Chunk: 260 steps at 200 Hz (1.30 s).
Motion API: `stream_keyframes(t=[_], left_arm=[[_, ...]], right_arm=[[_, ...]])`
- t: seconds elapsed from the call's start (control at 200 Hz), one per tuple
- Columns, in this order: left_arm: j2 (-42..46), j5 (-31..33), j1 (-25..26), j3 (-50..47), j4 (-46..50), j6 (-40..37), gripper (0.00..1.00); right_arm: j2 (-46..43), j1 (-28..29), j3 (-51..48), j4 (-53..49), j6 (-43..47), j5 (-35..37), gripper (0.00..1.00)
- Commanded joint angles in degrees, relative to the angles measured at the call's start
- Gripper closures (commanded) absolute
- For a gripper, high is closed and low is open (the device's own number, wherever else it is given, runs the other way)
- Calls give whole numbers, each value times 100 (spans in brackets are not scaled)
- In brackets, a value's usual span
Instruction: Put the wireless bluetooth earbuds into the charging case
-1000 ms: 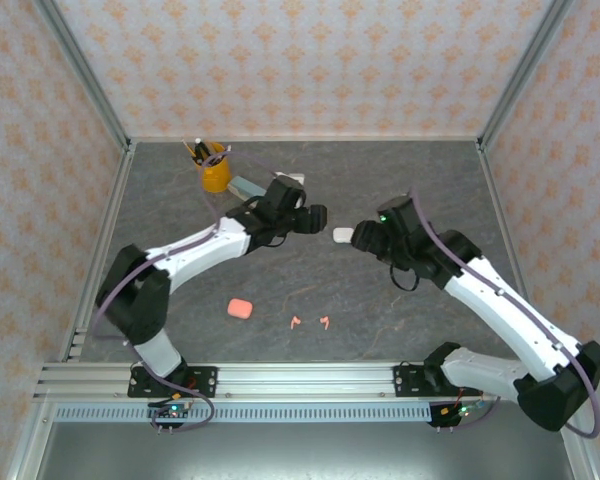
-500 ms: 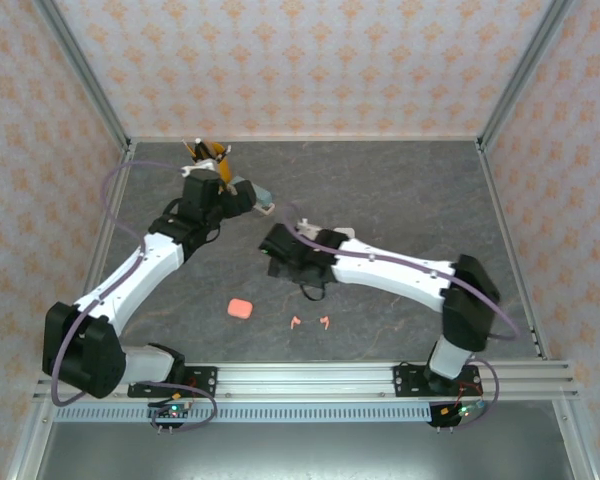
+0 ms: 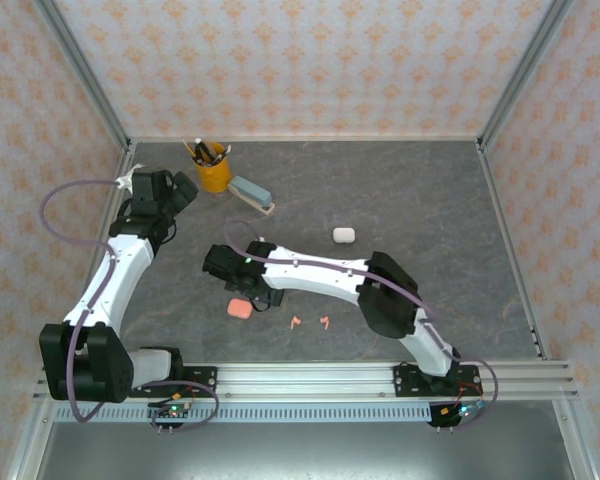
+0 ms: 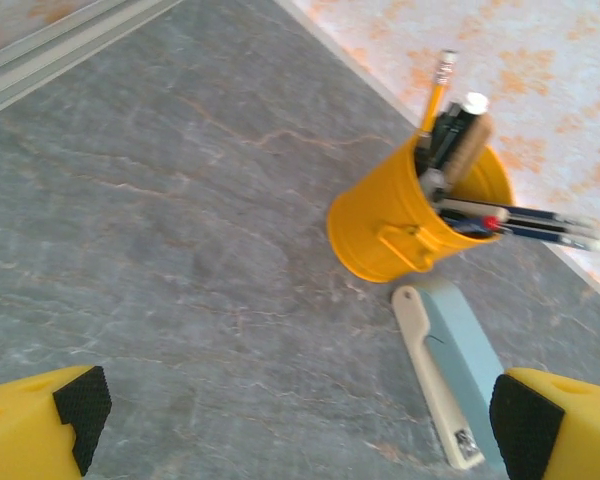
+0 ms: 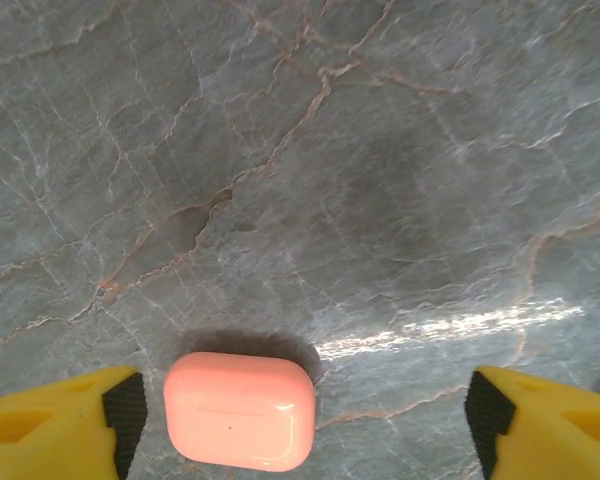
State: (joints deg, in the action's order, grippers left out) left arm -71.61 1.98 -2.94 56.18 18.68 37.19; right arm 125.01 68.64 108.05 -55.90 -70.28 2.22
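Note:
Two salmon-pink earbuds (image 3: 295, 321) (image 3: 325, 322) lie side by side near the table's front edge. Left of them rests a pink charging case (image 3: 240, 307) with its lid down. My right gripper (image 3: 246, 292) hangs open just above it. In the right wrist view the pink case (image 5: 240, 408) lies flat between the fingers, close to the left fingertip (image 5: 120, 415), and my right gripper (image 5: 300, 420) touches nothing. A white charging case (image 3: 343, 235) sits closed further back, at mid-table. My left gripper (image 3: 183, 188) (image 4: 300, 430) stands wide open and empty at the back left.
A yellow pen cup (image 3: 214, 172) (image 4: 410, 225) full of pencils and pens stands at the back left. Beside it lies a flat blue-and-cream tool (image 3: 251, 193) (image 4: 450, 365). Papered walls and metal posts (image 3: 85, 70) close in the table.
The right arm has swept from the right side across to the left, over the pink case. The left arm has swung back and left to the pen cup. Both grippers have opened wider.

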Motion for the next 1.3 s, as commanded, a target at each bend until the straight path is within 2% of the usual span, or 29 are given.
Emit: stream_keyframes(t=[0.0, 0.17, 0.435, 0.876, 1.101, 1.296], left_arm=[[62, 105, -216, -172, 103, 183, 0], [28, 22, -423, -293, -12, 227, 0], [-19, -96, -617, -293, -83, 295, 0], [-109, -212, -651, -401, -247, 472, 0], [-65, -209, -651, -382, -244, 491, 0], [-27, -198, -654, -382, -242, 473, 0]], right_arm=[[369, 122, 656, -635, -205, 25, 14], [853, 224, 1183, -907, -282, -87, 13], [1151, 315, 1383, -964, -291, -228, 13], [1608, 352, 1822, -926, -221, -430, 14], [1726, 353, 1841, -862, -192, -514, 19], [1755, 353, 1783, -756, -79, -560, 27]])
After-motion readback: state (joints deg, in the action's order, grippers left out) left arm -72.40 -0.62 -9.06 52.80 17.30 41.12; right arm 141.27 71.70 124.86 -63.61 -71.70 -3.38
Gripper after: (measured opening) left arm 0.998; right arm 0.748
